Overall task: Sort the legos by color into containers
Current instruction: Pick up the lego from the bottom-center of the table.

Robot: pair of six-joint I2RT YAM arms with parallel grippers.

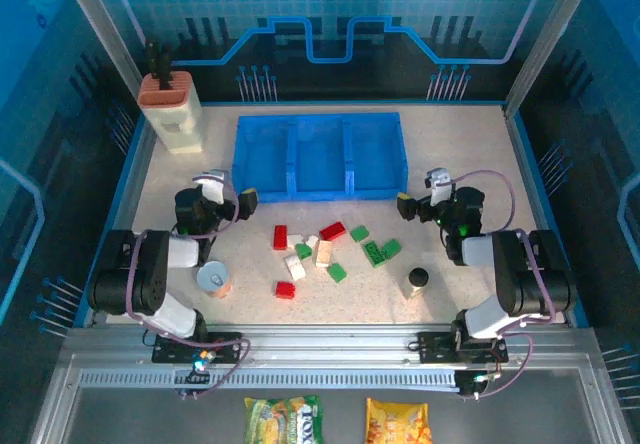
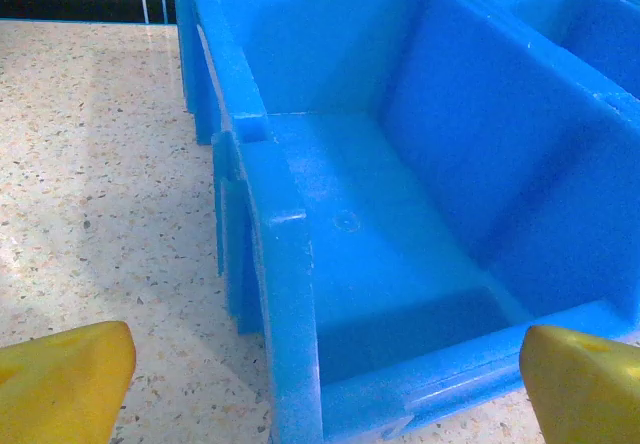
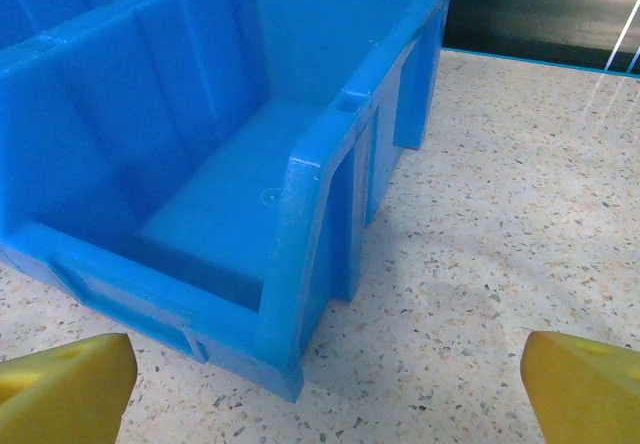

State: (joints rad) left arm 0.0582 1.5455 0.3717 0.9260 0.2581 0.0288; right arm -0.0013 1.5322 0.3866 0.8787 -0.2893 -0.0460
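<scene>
Top external, tray (image 1: 318,119): blue, three compartments side by side, none holding a brick.
Left gripper (image 1: 240,204): sat at the tray's near-left corner, jaws spread wide, nothing between them.
Right gripper (image 1: 412,204): sat at the tray's near-right corner, likewise spread and empty.
Legos (image 1: 325,254): lay scattered just in front of the tray's near wall, between both grippers; small red, green and cream bricks.
Red brick (image 1: 280,236): nearer the left gripper, long axis pointing toward the tray.
Green bricks (image 1: 375,254): nearer the right gripper.

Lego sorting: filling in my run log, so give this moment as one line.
left gripper open, empty | right gripper open, empty | bricks loose on table | tray empty
</scene>
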